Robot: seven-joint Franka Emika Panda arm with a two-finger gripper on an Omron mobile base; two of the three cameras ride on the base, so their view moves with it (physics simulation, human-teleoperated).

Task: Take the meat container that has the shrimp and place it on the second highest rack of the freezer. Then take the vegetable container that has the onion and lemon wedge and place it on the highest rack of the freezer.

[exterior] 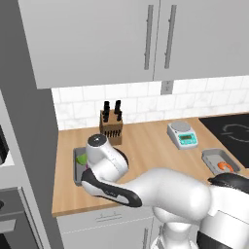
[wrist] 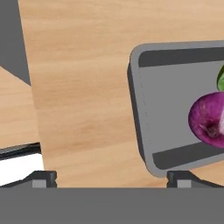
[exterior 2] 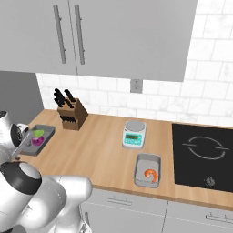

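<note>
Hovering over the counter's left end, the gripper (wrist: 112, 178) has its jaws spread wide and empty, the onion (wrist: 210, 119) tray (wrist: 148, 109) lying off-centre toward 2 o'clock in the hand view, ahead and to the right of the tips.

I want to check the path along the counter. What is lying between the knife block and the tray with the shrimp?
In the right base view, a kitchen scale stands between the knife block and the shrimp tray; otherwise bare wooden counter.
</note>
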